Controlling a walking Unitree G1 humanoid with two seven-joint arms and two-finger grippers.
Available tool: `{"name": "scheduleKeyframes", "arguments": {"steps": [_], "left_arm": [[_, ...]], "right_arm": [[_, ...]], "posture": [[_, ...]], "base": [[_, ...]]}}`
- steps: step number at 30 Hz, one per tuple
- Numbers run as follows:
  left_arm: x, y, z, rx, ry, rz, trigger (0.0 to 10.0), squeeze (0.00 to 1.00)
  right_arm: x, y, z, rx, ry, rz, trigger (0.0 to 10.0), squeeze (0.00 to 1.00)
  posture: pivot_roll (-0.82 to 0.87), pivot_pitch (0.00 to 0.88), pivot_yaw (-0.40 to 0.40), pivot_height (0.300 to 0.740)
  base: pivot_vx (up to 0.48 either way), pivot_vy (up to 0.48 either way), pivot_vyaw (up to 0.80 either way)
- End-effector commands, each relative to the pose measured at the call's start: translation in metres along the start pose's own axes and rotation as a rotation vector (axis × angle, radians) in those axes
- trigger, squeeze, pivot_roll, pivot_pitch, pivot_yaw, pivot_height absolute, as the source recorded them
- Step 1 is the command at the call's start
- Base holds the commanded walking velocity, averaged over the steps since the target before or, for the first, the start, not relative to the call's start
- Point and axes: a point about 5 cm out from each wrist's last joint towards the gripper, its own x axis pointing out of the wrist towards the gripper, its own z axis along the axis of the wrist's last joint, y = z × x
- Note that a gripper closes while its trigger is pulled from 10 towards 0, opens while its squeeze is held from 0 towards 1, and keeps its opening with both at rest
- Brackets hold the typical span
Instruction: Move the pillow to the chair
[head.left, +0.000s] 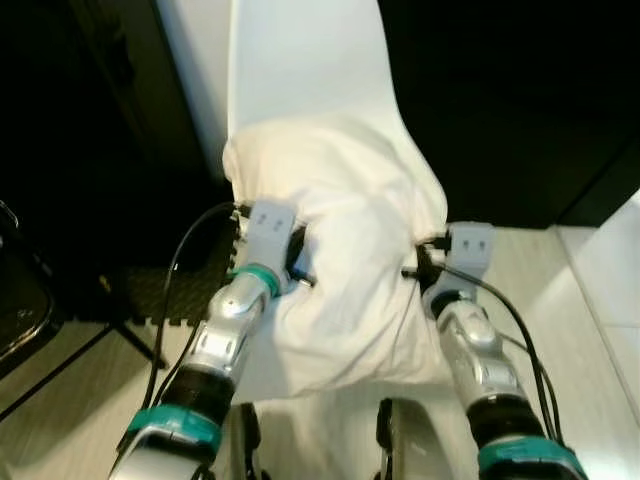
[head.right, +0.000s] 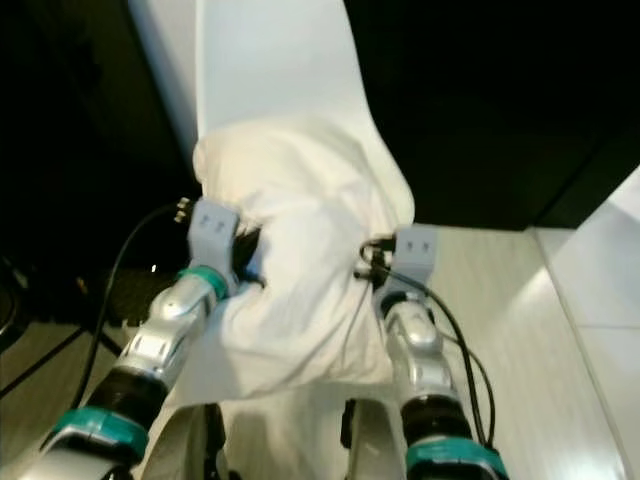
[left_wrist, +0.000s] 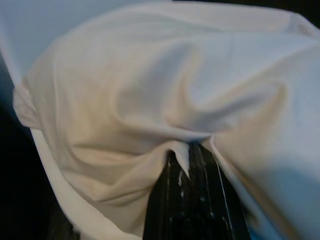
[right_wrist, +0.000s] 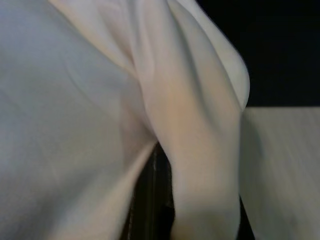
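Left eye view looks down on a pale wood-look floor (head.left: 570, 300) that runs under the robot, with a lighter, glossy slab (head.left: 615, 270) along the right edge. Behind it the room falls off into deep shadow. On the left a dark mat (head.left: 165, 290) lies on the floor, and thin black legs of a stand (head.left: 110, 335) cross it. A tall white panel (head.left: 300, 60) rises at top centre, lit bright against the dark.

The pillow (head.left: 340, 270), in a creased cream-white case, is held up in front of the robot, between the two arms and in front of the foot of the white panel. Its loose lower edge hangs down toward the robot's body.

The left gripper (head.left: 300, 262) presses into the pillow's left side, and in the left wrist view its black fingers (left_wrist: 192, 200) lie close together with a fold of cloth pinched between them. The right gripper (head.left: 418, 262) meets the pillow's right side; in the right wrist view a fold of the case drapes over its dark fingers (right_wrist: 150, 200), which are closed on the cloth. Black cables (head.left: 180, 290) loop from each wrist back along the silver arms.

No brand, label or writing can be read anywhere.
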Motion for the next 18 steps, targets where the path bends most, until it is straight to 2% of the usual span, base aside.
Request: {"name": "scheduleKeyframes", "arguments": {"steps": [1,7,8,9,10,11,12,13,18], "left_arm": [[0.006,-0.004,0.003,0.019,-0.006,0.012,10.0,0.0],[0.016,0.006,0.012,-0.01,-0.013,0.078,10.0,0.0],[0.016,0.01,0.011,-0.026,-0.011,0.102,10.0,0.0],[0.016,0.01,0.011,-0.026,-0.011,0.102,10.0,0.0],[0.016,0.014,0.01,-0.029,-0.011,0.126,10.0,0.71],[0.016,0.016,0.011,-0.021,-0.014,0.139,10.0,1.0],[0.016,0.016,0.011,-0.021,-0.014,0.139,10.0,1.0],[0.017,0.017,0.011,-0.015,-0.017,0.146,10.0,1.0],[0.017,0.024,0.013,-0.035,-0.041,0.175,10.0,1.0]], "right_arm": [[0.002,0.002,-0.003,0.002,0.011,-0.012,10.0,0.0],[0.01,-0.001,0.005,-0.006,-0.009,-0.048,10.0,0.0],[0.01,-0.003,0.006,0.006,-0.017,-0.072,10.0,0.26],[0.01,-0.003,0.006,0.006,-0.017,-0.072,10.0,0.26],[0.011,-0.003,0.006,0.019,-0.025,-0.086,10.0,0.54],[0.011,-0.003,0.006,0.021,-0.028,-0.086,10.0,0.87],[0.011,-0.003,0.006,0.021,-0.028,-0.086,10.0,0.87],[0.012,-0.003,0.006,0.021,-0.031,-0.085,10.0,1.0],[0.013,-0.002,0.008,0.044,-0.054,-0.091,10.0,1.0]], "posture": [[0.01,0.123,0.132,0.575],[0.01,0.131,0.148,0.575],[0.01,0.133,0.149,0.575],[0.01,0.133,0.149,0.575],[0.01,0.133,0.149,0.575],[0.01,0.133,0.148,0.575],[0.01,0.133,0.148,0.575],[0.01,0.133,0.148,0.575],[0.01,0.131,0.144,0.575]], "base": [[0.0,0.0,0.0],[0.0,0.0,0.0],[0.0,0.0,0.0],[0.0,0.0,0.0],[0.0,0.0,0.0],[0.0,0.0,0.0],[0.0,0.0,0.0],[0.0,0.0,0.0],[0.0,0.0,0.0]]}}
